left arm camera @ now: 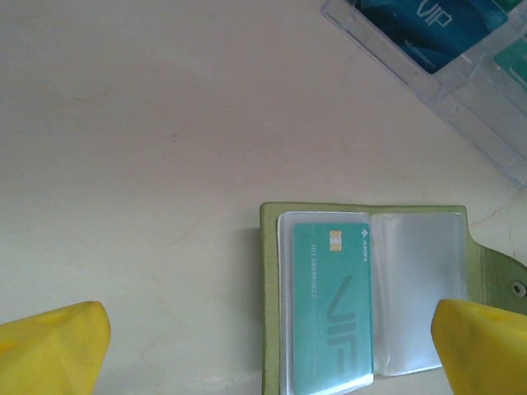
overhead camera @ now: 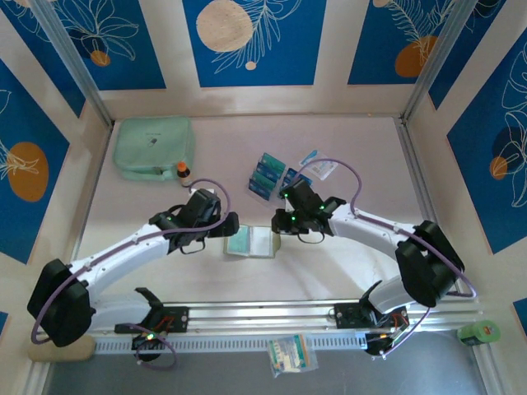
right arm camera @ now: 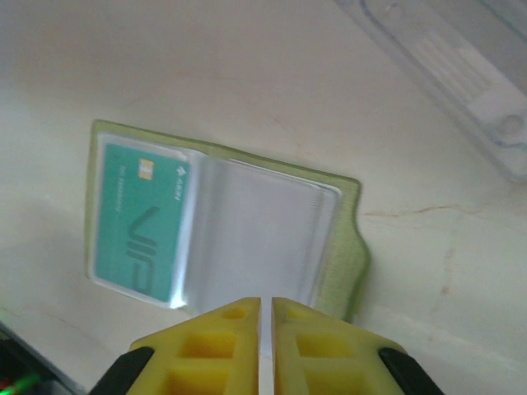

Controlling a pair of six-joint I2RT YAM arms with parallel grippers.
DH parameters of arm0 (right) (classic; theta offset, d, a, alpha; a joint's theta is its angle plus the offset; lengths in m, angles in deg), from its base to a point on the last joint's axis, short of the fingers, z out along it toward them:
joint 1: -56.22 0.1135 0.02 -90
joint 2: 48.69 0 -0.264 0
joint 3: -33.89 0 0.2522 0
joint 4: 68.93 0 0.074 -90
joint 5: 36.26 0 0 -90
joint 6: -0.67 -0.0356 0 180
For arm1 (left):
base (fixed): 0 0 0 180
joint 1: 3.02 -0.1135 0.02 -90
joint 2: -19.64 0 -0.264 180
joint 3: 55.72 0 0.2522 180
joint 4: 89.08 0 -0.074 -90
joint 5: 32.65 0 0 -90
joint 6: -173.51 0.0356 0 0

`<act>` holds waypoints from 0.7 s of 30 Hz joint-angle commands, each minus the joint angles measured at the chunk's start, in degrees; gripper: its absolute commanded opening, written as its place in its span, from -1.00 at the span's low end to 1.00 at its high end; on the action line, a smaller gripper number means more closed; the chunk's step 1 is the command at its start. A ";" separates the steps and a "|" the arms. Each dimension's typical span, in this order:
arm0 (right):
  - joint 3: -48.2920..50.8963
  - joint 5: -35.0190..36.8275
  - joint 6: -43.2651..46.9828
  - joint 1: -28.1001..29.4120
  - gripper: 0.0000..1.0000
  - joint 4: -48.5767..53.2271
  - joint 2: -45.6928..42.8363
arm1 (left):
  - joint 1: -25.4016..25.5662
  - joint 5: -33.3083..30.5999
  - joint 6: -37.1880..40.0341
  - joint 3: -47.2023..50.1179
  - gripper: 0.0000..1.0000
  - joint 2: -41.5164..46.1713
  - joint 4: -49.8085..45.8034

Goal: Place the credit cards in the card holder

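The olive card holder (overhead camera: pixel 249 242) lies open on the counter (overhead camera: pixel 370 148) between both arms, with a teal credit card (left arm camera: pixel 333 304) in one pocket. The left gripper (left arm camera: pixel 268 350) gapes wide and empty. The right gripper (right arm camera: pixel 265 317) is closed to a slit over the holder's edge. A clear stand (left arm camera: pixel 461 90) holds more cards just behind, and a mint pouch (overhead camera: pixel 152 146) lies well apart.

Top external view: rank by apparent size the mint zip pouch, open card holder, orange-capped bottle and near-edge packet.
1. mint zip pouch
2. card holder and packet: too alike to rank
3. orange-capped bottle, smallest
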 commanded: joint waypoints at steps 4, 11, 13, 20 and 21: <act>-1.34 -3.45 -7.93 2.41 -0.84 -7.27 6.01 | 2.49 0.25 -0.10 -1.85 1.00 -2.75 2.52; -1.99 -0.34 -7.77 2.50 -0.91 -7.38 11.00 | 4.50 -0.02 -0.38 -1.19 1.00 -5.39 4.84; -1.83 0.01 -7.01 2.15 -0.91 -7.41 11.71 | 5.00 0.01 -0.36 -1.14 1.00 -6.42 5.40; -1.55 -1.92 -3.77 0.22 -0.95 -7.61 13.88 | 6.11 0.07 0.32 -0.54 1.00 -9.42 7.46; -1.65 -2.44 -3.43 -0.03 -0.95 -7.71 14.05 | 6.20 -0.02 0.35 -0.40 1.00 -9.68 7.69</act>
